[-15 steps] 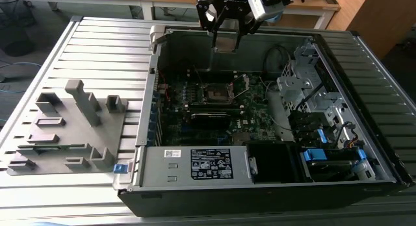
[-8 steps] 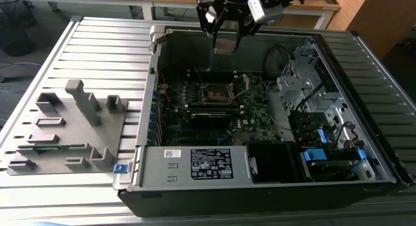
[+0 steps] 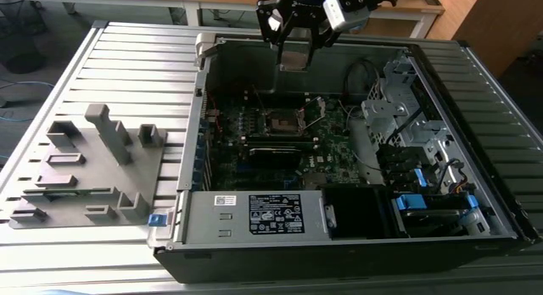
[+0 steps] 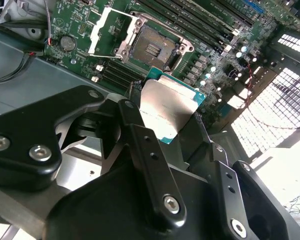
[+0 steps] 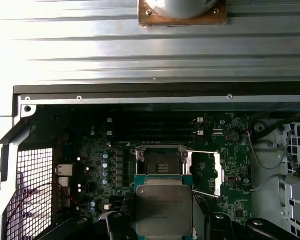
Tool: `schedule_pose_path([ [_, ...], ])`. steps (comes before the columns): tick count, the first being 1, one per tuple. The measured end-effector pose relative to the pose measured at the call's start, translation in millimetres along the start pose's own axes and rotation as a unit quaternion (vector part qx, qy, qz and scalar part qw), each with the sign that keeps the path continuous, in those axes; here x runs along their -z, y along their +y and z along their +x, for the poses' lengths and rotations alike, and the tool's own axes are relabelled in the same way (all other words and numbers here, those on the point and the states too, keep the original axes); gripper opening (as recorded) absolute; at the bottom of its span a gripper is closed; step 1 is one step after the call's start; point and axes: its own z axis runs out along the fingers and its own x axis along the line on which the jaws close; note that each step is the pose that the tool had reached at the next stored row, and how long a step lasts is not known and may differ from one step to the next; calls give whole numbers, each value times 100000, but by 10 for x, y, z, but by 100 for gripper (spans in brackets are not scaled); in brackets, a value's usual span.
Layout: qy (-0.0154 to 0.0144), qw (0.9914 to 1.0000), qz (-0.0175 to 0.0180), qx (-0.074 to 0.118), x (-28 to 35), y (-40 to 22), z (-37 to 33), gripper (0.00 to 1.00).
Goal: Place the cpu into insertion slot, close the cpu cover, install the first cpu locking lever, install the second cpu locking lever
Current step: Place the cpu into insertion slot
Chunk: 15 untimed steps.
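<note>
cpu (image 4: pixel 171 105): silver-grey top facing up, green edge showing; held in the air above the socket (image 4: pixel 153 47), not seated. Print on its top cannot be read.
gripper (image 4: pixel 165 125): black fingers (image 4: pixel 136 127) closed on two opposite edges of the cpu.
socket: bare, contact field exposed, just beyond the cpu in both wrist views.
cpu cover (image 4: pixel 103 28): swung open, lying beside the socket.
memory slots (image 5: pixel 155 127): long black rows just beside the socket.
motherboard (image 3: pixel 254 152): green, carries the socket.
computer case (image 3: pixel 200 110): open-topped, surrounds the motherboard.
label (image 3: pixel 274 213): black-and-white sticker on the metal box well apart from the socket; text not legible.
</note>
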Motion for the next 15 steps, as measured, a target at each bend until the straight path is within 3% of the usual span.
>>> schedule_pose_path([
  [10,-13,100000,13,1,-59,-6,-1,54],
  [15,-154,100000,5,12,-138,-13,-2,54],
])
